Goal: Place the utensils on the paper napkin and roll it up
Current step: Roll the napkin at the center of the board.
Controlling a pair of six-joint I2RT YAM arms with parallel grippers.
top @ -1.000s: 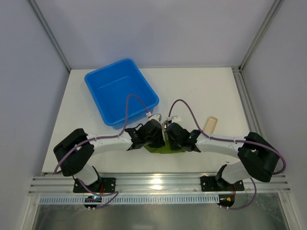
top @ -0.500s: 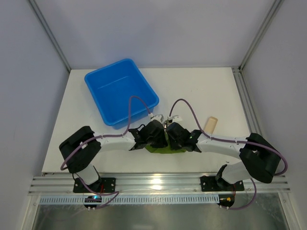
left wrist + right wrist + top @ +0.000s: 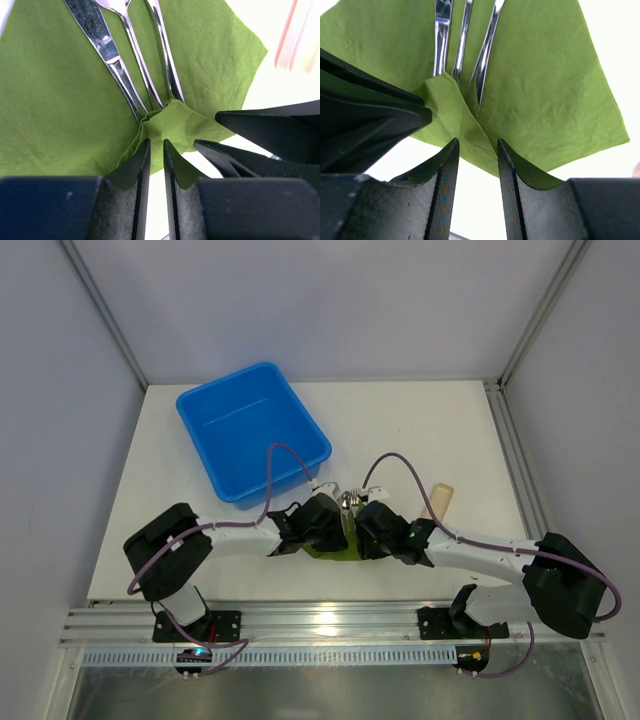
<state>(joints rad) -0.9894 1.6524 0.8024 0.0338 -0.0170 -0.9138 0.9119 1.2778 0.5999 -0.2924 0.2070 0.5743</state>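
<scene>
A green paper napkin lies on the white table with three silvery utensils on it, their handles meeting at its near corner. That corner is folded up over the handle ends into a small raised flap. My left gripper stands at the flap's edge, jaws a narrow slit apart with table showing between them. Just before the flap, my right gripper is open, with nothing clamped. From above, both grippers meet over the napkin.
A blue bin stands at the back left of the table. A beige cylinder lies to the right of the napkin. The left gripper's fingers reach in close beside my right jaws.
The right gripper's jaws have opened wider and its arm has shifted to the right. The left arm shifted slightly right early on, then held still.
</scene>
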